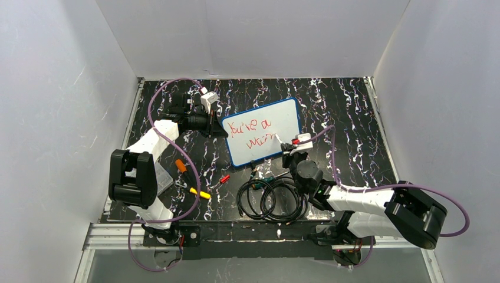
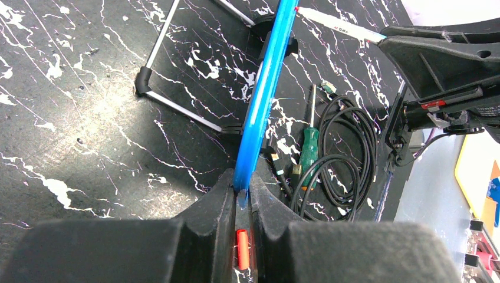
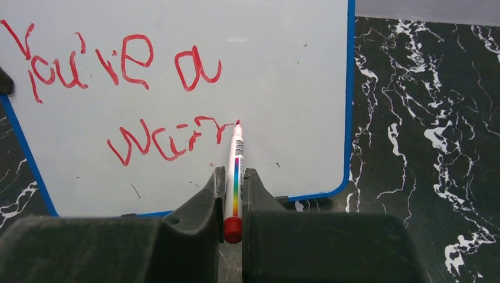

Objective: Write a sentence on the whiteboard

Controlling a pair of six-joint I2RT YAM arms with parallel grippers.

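The whiteboard (image 1: pixel 280 118) with its blue frame stands tilted on the black marbled table. My left gripper (image 1: pixel 219 131) is shut on its left edge; the left wrist view shows the blue frame (image 2: pixel 265 88) pinched between my fingers, gripper (image 2: pixel 242 180). The sentence (image 3: pixel 118 62) is in red: "You're a" above, an unfinished word (image 3: pixel 171 138) below. My right gripper (image 3: pixel 234 174) is shut on a white marker (image 3: pixel 236 156) with a rainbow stripe and red end. Its tip touches the board (image 3: pixel 283 71) at the end of the lower line. From above, the right gripper (image 1: pixel 289 147) is at the board's lower right.
A coiled black cable (image 1: pixel 271 200) and a green screwdriver (image 2: pixel 308 150) lie in front of the board. An orange marker (image 1: pixel 181 165), a yellow pen (image 1: pixel 200 193) and a small red cap (image 1: pixel 224 178) lie near the left arm. Wire stand legs (image 2: pixel 177 106) run behind the board.
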